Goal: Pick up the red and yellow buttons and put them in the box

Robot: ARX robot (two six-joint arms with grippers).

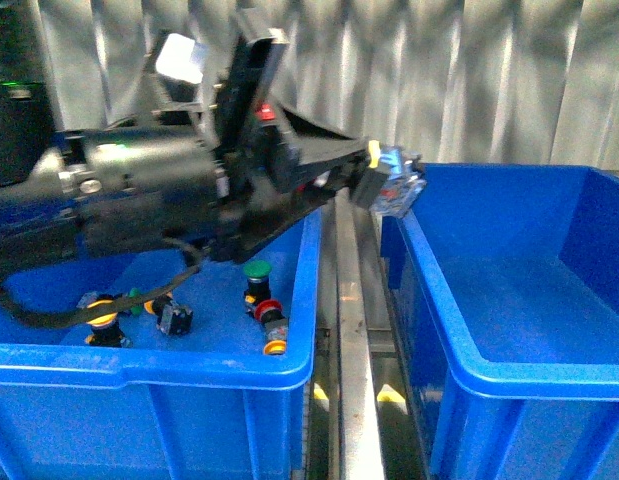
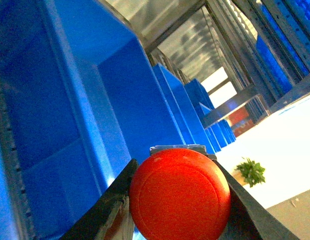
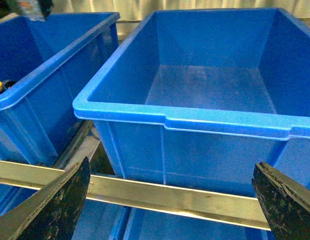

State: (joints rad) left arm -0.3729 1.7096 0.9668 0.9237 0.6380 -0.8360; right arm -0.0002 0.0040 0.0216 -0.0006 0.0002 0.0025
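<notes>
While the left end effector [image 1: 381,186] reaches across from the left bin [image 1: 139,362], it is clamped on a red button [image 2: 180,195], whose round cap fills the space between the two dark fingers [image 2: 112,212] in the left wrist view. In the front view the button hangs at the left rim of the box [image 1: 549,380], above the gap between the two containers. The box interior is bare blue plastic.

Both containers sit on bright metal rails [image 1: 354,350] that run away from the camera between them. A grey corrugated wall [image 1: 469,80] closes the scene behind. The left wrist view shows a row of more blue bins [image 2: 195,107] on metal shelving, a pale floor [image 2: 290,145] and a small green plant [image 2: 251,171].

On the left bin's floor lie a green button [image 1: 256,268], a second red button [image 1: 269,308] and a yellow button [image 1: 275,348] near the right wall.

The right end effector [image 3: 171,165] has its fingers spread wide apart, holding nothing, in front of the box.
</notes>
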